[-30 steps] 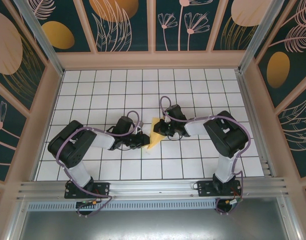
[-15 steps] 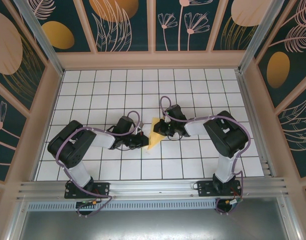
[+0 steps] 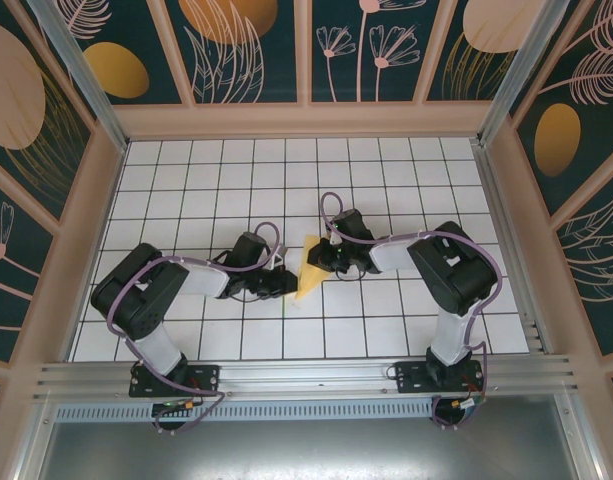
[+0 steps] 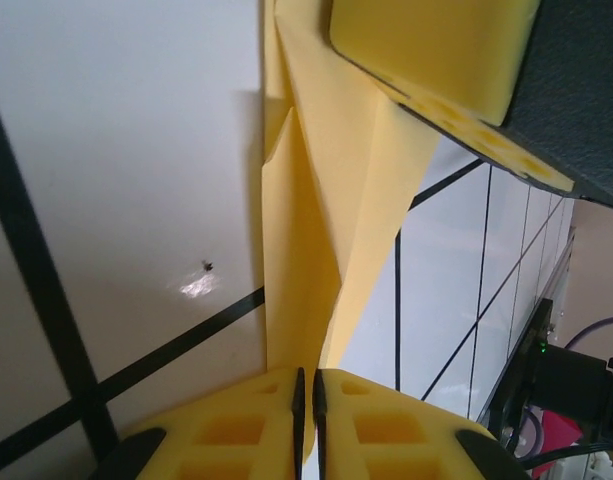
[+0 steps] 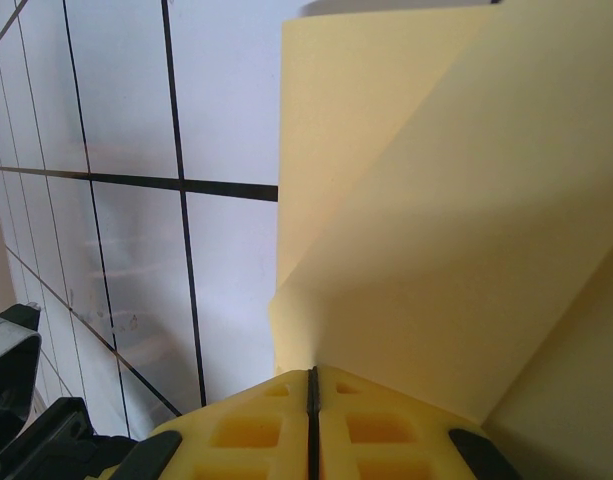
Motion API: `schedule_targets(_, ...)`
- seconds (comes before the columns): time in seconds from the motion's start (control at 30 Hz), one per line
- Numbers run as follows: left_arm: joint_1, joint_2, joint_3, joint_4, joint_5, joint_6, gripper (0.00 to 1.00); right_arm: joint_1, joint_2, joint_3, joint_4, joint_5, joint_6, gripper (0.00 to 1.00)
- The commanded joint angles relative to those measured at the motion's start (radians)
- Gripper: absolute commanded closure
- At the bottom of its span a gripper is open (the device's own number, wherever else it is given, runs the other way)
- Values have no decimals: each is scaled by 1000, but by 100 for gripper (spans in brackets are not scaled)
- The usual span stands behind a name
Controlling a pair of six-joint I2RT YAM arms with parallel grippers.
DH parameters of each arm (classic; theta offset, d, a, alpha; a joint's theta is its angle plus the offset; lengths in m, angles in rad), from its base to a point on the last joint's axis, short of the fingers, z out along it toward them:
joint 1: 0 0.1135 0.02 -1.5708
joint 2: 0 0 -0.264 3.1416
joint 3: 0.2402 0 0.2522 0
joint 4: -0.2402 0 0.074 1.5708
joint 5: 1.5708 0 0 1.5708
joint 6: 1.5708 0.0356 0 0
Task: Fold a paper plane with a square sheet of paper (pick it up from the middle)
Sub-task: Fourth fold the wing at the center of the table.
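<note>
Differs only slightly from a second ago; shows the left arm's dark elbow (image 3: 126, 300) shifted a little toward the near left, and the left gripper (image 3: 286, 283), black with yellow foam fingers, tighter than then; leaves the pale-yellow creased paper wedge (image 3: 308, 266) where it was, between both grippers near the middle of the white black-gridded table (image 3: 186, 170). Has the left gripper at the wedge's narrow end, pads (image 4: 236, 430) nearly shut; clamps the wider end in the right gripper (image 3: 317, 262), fingers (image 5: 246, 430) closed on the sheet. Looks plain and unmarked; carries long lengthwise folds with overlapping layers in the left wrist view; spreads into broad flat panels meeting along a diagonal crease in the right wrist view; cannot tell whether touching the table.
</note>
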Motion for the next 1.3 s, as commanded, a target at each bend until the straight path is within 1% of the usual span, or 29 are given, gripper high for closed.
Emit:
schedule_targets(0.0,9,1,-3,-132,-36,41,87,-5,33,2,-54,50,-14,90)
schedule_targets(0.13,9,6,4,-138,-45,42,92,-6,36,1,-51,50,-12,90)
schedule_targets(0.23,8,6,6,-166,-77,47,97,-5,36,1,-51,51,-11,90)
schedule_targets(0.4,9,5,7,-217,-106,64,98,-4,36,3,-58,53,-12,90)
schedule_targets(0.43,10,5,10,-238,-119,69,97,-5,36,3,-58,53,-13,90)
schedule_targets(0.5,9,-2,13,-275,-147,71,92,-4,36,2,-61,55,-14,90)
schedule_targets(0.53,9,-19,8,-274,-148,67,91,-4,37,2,-62,57,-14,90)
schedule_targets(0.57,10,-43,1,-265,-140,62,90,-4,38,1,-65,59,-12,90)
schedule_targets(0.67,9,-115,6,-256,-119,45,82,-5,42,2,-64,59,-12,91)
schedule_targets(0.77,9,-179,32,-258,-115,36,82,-5,45,1,-61,59,-10,91)
schedule_targets(0.87,8,-204,62,-245,-97,34,83,-5,44,2,-58,58,-8,91)
schedule_targets(1.0,9,-175,83,-143,-7,4,86,-4,42,2,-65,59,-12,91)
schedule_targets(1.13,8,-106,119,-99,22,-4,86,-4,44,-1,-60,59,-10,91)
schedule_targets(1.27,6,-40,152,-97,28,-1,87,-5,49,4,-61,58,-9,91)
